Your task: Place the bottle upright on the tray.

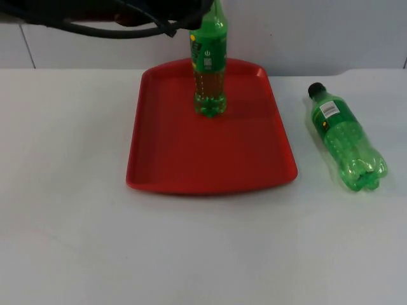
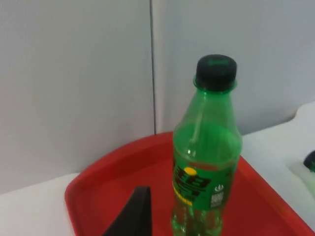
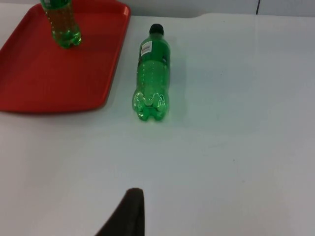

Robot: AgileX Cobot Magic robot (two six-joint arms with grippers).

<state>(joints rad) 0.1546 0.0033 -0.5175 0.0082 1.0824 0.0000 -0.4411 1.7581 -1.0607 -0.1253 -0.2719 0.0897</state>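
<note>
From my seat I see a red tray [image 1: 191, 165] on the white table [image 1: 70, 241], and a green bottle [image 1: 209, 70] standing upright on the tray's far half, near the rim that faces the grey partition wall [image 1: 318, 32]. A second green bottle [image 1: 346, 136] lies on its side on the bare table just off the tray's right edge, apart from it, with its black cap toward the wall and its base toward me. Nothing else sits on the tray, and the table between the lying bottle and the tray rim is bare. The left arm [image 1: 95, 19] hangs along the upper edge of the top view, just left of the standing bottle's neck. From the left wrist, one black fingertip [image 2: 130, 216] of the left gripper stands beside the upright bottle without touching it; I cannot tell how far that claw is spread. The right wrist shows one fingertip [image 3: 125, 214] of the right gripper above bare table, well apart from the lying bottle, and there too I cannot tell the opening. The standing bottle wears a green label with yellow and dark markings that I cannot read; its cap [image 2: 215, 72] is black. The lying bottle carries a small white patch of print [image 3: 146, 48], too small to read.
</note>
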